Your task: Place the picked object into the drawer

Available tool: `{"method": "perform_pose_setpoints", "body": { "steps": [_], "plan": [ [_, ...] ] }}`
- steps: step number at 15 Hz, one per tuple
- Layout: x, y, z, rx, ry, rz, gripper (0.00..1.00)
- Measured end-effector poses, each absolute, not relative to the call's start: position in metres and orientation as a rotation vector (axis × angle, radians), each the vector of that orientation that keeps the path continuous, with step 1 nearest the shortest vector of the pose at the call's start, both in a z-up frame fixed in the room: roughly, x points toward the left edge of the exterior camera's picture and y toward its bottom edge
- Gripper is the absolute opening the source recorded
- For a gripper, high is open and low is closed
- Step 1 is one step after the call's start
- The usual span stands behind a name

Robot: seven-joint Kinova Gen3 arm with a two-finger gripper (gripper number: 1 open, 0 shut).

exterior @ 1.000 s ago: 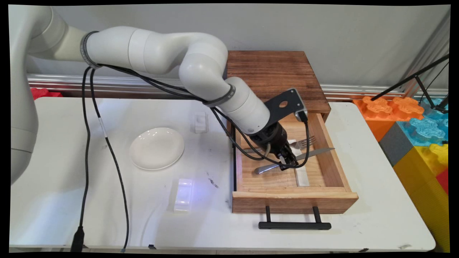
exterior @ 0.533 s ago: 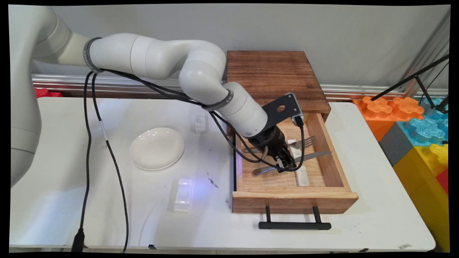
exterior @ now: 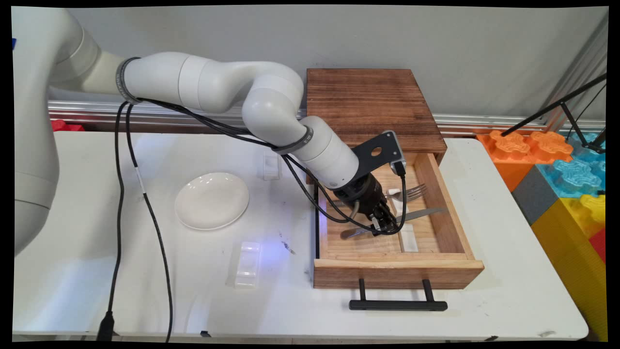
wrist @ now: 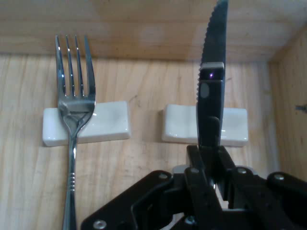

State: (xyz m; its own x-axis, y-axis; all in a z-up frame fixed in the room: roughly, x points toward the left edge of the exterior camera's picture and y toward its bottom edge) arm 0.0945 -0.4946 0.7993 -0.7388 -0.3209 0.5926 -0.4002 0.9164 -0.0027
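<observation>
My gripper is down inside the open wooden drawer, shut on a table knife. In the hand view the knife runs straight out from between the fingers of the gripper, its serrated blade crossing the right white rest and pointing at the drawer's wall. A silver fork lies to its left, its neck on a second white rest. In the main view the fork lies just behind the knife.
The drawer juts from a dark wooden cabinet, and its black handle sticks out toward the table's near edge. A white plate and two clear plastic pieces lie on the table's left. Coloured foam blocks stand at the right.
The gripper has gone down a little with the knife, so the knife now lies lower in the drawer.
</observation>
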Motion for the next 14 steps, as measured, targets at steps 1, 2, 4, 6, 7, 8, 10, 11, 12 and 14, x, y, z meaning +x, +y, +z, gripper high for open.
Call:
{"method": "perform_pose_setpoints", "body": {
  "steps": [1,2,4,6,7,8,10,11,12,14],
  "plan": [
    [0.095,-0.495,0.798,0.512,-2.463,0.171,0.00],
    [0.095,-0.495,0.797,0.511,-2.462,0.171,0.00],
    [0.095,-0.496,0.794,0.510,-2.461,0.168,0.00],
    [0.096,-0.497,0.791,0.508,-2.460,0.165,0.00],
    [0.096,-0.496,0.789,0.507,-2.460,0.163,0.00],
    [0.096,-0.496,0.787,0.506,-2.460,0.161,0.00],
    [0.097,-0.496,0.785,0.504,-2.460,0.158,0.00],
    [0.097,-0.496,0.784,0.503,-2.460,0.156,0.00],
    [0.098,-0.495,0.783,0.503,-2.460,0.154,0.00],
    [0.098,-0.495,0.780,0.501,-2.461,0.150,0.00]
  ]
}}
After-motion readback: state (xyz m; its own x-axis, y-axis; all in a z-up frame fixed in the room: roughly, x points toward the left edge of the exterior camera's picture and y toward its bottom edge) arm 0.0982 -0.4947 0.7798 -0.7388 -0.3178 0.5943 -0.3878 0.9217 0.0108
